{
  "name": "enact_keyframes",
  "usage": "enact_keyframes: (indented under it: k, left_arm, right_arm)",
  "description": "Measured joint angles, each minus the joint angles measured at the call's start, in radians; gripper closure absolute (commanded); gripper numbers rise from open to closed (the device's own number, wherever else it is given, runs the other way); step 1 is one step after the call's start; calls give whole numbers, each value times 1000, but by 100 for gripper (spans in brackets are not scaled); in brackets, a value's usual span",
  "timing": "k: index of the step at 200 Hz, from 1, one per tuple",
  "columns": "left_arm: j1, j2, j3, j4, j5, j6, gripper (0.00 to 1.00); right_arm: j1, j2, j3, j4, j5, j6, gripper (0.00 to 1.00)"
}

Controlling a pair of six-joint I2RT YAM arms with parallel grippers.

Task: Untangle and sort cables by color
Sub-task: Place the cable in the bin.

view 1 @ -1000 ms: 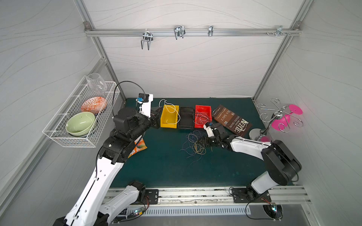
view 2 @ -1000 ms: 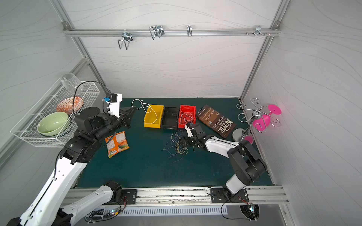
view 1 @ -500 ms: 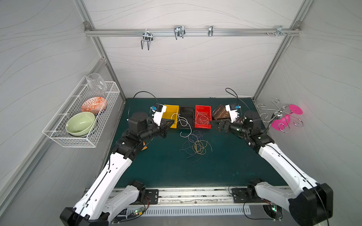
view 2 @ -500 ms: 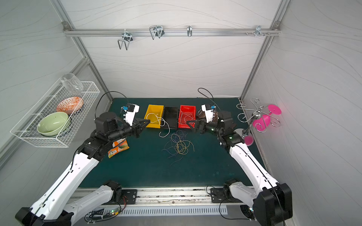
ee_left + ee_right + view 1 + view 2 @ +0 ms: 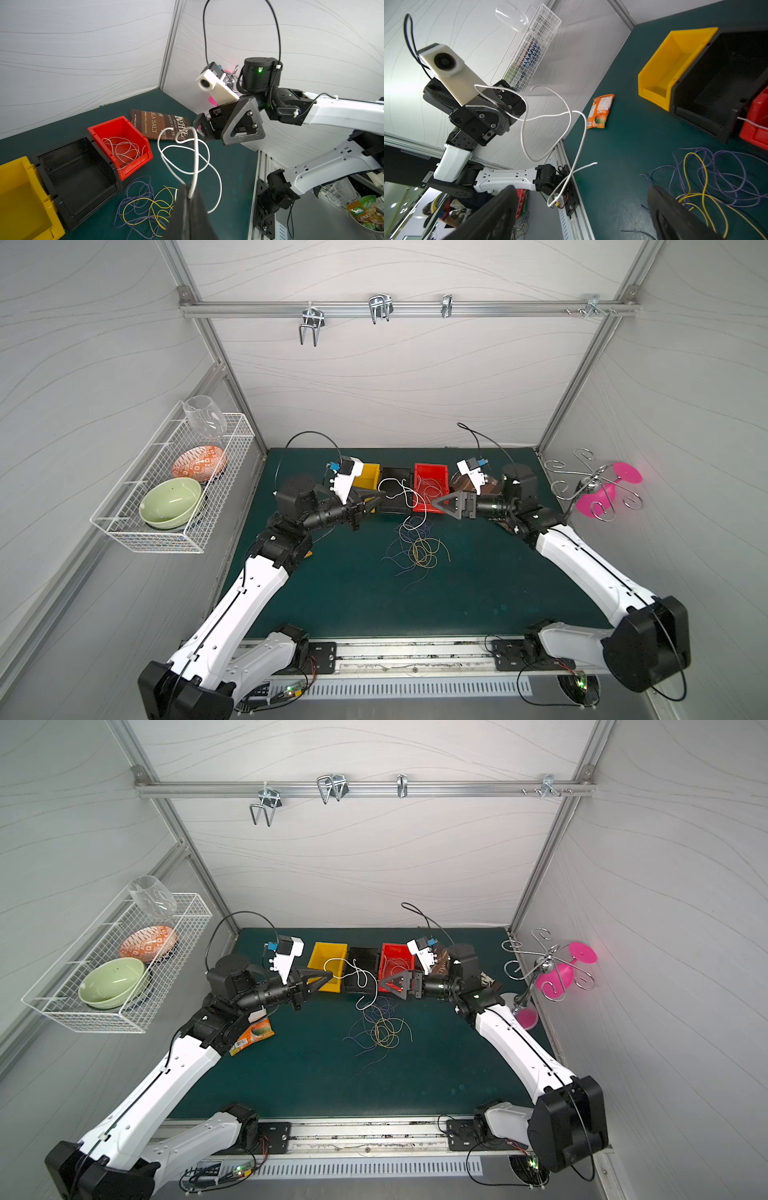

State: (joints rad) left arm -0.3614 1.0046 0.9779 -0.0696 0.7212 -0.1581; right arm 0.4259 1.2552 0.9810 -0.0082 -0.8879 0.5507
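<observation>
My left end effector (image 5: pixel 189 195) is clamped shut on a white cable (image 5: pixel 195 158). The cable rises from the fingertips, loops in the air above the desk (image 5: pixel 353 597), and its free ends dangle. In both top views it hangs in front of the black bin (image 5: pixel 392 475), between my two arms. My right end effector (image 5: pixel 434 503) faces the left one with its jaws spread wide and nothing in them. One loop of the white cable reaches close to its tip, but I can't tell whether they touch.

Below the gap between the end effectors, the loose cables (image 5: pixel 417 549) lie tangled on the desk, yellow and dark purple-blue strands. Behind them three bins stand in a touching row: the yellow bin (image 5: pixel 371 472), the black one, and the red bin (image 5: pixel 432 469). A few white cables (image 5: pixel 124 149) lie curled in the red bin. A chip bag (image 5: pixel 158 124) lies just beyond the red bin, and a snack packet (image 5: pixel 253 1032) lies under my left arm.
</observation>
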Motion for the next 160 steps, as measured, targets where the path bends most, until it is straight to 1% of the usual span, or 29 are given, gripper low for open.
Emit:
enact_keyframes:
  k: [35,50,86,129,137,154,160]
  left_arm:
    - [0,3,0,18,23,-3,100]
    - [0,3,0,21,29,-3,100]
    - [0,3,0,24,39,-2,100]
    - [0,3,0,23,39,5,100]
    - [0,3,0,23,39,6,100]
    - [0,3,-3,23,39,8,100]
    - [0,3,-6,24,39,9,100]
  right_arm:
    - [62,48,31,18,-7,26,1]
    - [81,68,52,32,-7,31,6]
    - [101,111,92,83,-15,80,27]
    - [114,127,119,98,-32,108,57]
    - [116,127,121,97,-34,114,61]
    - [117,127,125,91,-34,111,63]
    - [117,127,127,89,-34,111,66]
